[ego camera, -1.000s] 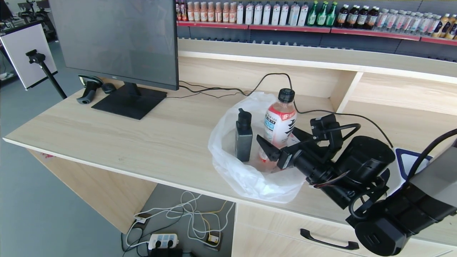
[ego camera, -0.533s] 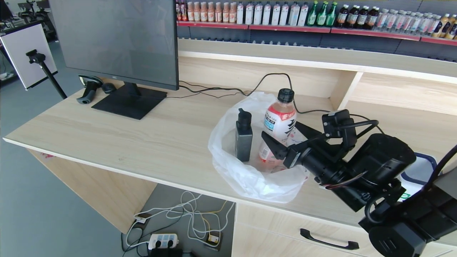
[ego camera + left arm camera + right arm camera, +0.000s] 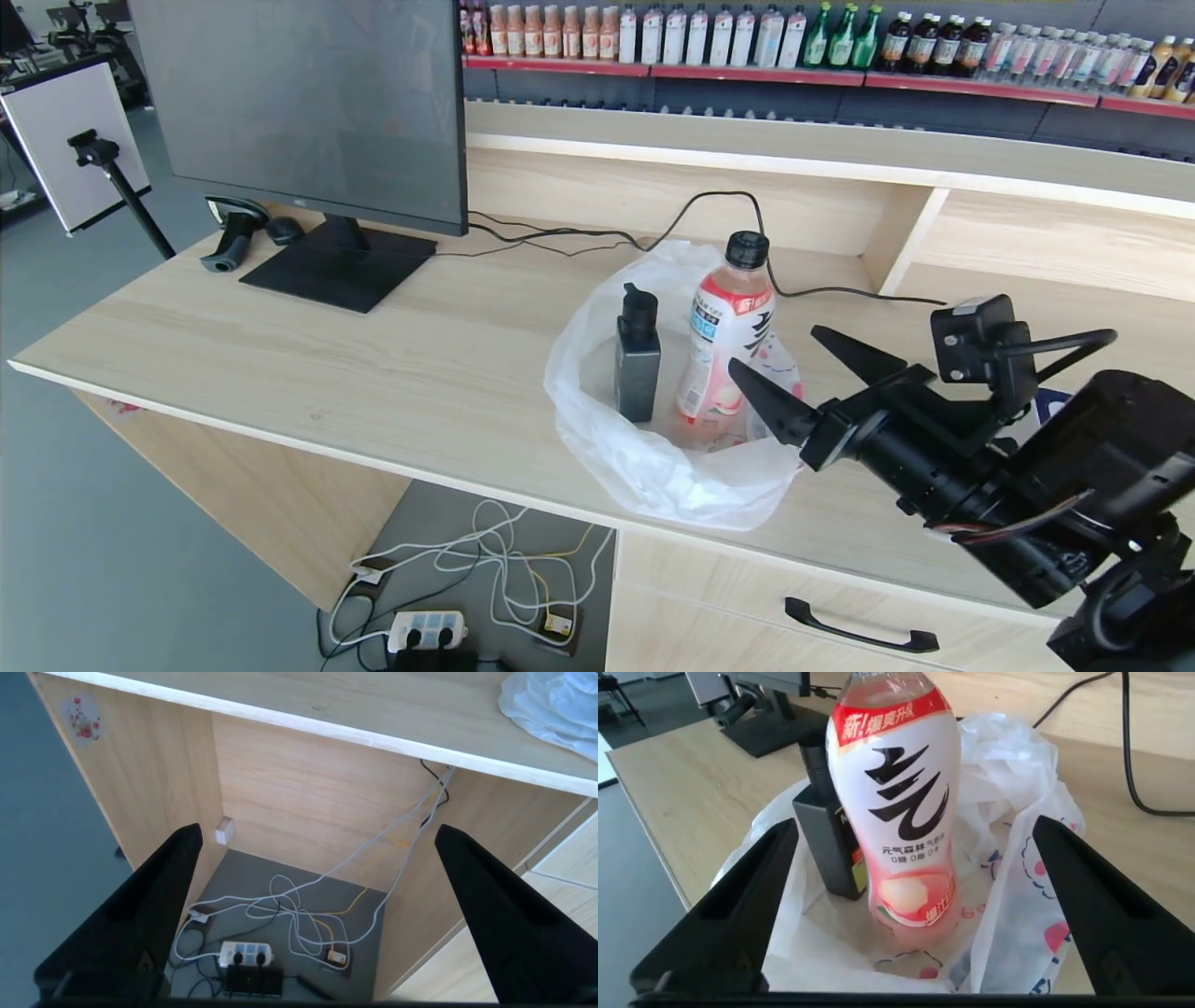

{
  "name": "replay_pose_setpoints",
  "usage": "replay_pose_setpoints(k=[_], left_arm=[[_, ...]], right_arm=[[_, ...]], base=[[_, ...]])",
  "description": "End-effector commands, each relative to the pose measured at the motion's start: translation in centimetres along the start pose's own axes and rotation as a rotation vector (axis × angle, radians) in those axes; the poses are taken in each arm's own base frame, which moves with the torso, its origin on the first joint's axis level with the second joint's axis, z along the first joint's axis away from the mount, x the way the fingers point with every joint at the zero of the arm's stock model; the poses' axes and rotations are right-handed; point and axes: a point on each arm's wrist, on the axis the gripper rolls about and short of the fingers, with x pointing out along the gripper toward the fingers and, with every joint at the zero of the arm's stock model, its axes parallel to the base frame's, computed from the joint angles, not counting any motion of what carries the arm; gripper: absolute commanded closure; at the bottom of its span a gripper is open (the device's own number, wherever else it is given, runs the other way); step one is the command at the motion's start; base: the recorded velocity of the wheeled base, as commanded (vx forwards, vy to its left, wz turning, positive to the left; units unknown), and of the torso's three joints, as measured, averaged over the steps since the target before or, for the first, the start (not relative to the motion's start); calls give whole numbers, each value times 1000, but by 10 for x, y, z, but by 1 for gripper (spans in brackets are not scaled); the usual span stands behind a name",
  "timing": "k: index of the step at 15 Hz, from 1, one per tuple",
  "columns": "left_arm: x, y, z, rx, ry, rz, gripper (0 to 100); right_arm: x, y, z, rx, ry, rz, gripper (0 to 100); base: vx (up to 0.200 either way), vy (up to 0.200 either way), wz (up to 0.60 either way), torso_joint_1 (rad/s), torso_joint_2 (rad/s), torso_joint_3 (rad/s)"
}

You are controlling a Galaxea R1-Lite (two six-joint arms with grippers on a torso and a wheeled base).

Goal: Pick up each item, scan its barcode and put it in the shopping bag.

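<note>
Pink bottle (image 3: pixel 728 327) & black pump bottle (image 3: pixel 638 359) stand upright in white shopping bag (image 3: pixel 653 476), frame centre, on bench (image 3: pixel 373 373). Right tool (image 3: pixel 773 347) lower right, jaws wide apart, empty, just beside bag. Left tool (image 3: pixel 318 831) also spread, empty. Monitor (image 3: pixel 308 103) + scanner (image 3: pixel 229 238) upper left; cable (image 3: pixel 709 194) runs behind bag.

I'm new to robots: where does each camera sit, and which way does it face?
Head view: on the head, looking down at the counter, shopping bag and pink bottle; the right arm's open jaws show.
Left wrist view: on the left wrist, facing under the counter at a power strip; its open jaws frame it.
Right wrist view: on the right wrist, facing the pink bottle; its open jaws frame it.
Shared: head and right wrist both show that bottle.
</note>
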Motion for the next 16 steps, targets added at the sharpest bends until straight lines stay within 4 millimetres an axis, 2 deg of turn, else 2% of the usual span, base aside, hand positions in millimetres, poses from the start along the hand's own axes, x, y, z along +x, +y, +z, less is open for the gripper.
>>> replay_pose_setpoints(k=[1,2,5,7,12,14,15,16], left_arm=[[0,0,0,0,1,0,0],[0,0,0,0,1,0,0],[0,0,0,-1,1,1,0],[0,0,0,0,1,0,0],[0,0,0,0,4,0,0],[0,0,0,-1,4,0,0],[0,0,0,-1,4,0,0],[0,0,0,-1,4,0,0]], right_arm=[[-37,0,12,-4,8,0,0],[-47,0,13,-6,15,0,0],[-109,-1,13,-20,67,-3,0],[-120,-1,23,-23,12,-3,0],[-128,-4,35,-33,-53,-31,0],[-138,-6,41,-39,-67,-67,0],[-159,-5,38,-41,33,-62,0],[-167,-4,37,-48,62,-58,0]], base=[[0,0,0,0,0,0],[0,0,0,0,0,0],[0,0,0,0,0,0],[0,0,0,0,0,0],[0,0,0,0,0,0],[0,0,0,0,0,0],[0,0,0,0,0,0],[0,0,0,0,0,0]])
